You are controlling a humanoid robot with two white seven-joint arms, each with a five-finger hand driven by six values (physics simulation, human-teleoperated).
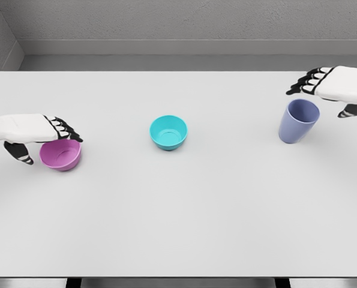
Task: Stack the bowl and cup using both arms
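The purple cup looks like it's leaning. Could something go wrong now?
Maybe. The purple cup stands upright by the right hand, but it could tip over and roll on the table. The left hand sits over only the pink bowl's rim, so the bowl might slip. The teal bowl stands apart, untouched.

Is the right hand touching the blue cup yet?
Cannot tell. In the head view the right hand overlaps the blue cup's rim at its upper right, but neither contact nor a gap shows plainly.

No writing, label, brand, number or sign can be read anywhere; every surface in the head view is plain and unmarked.
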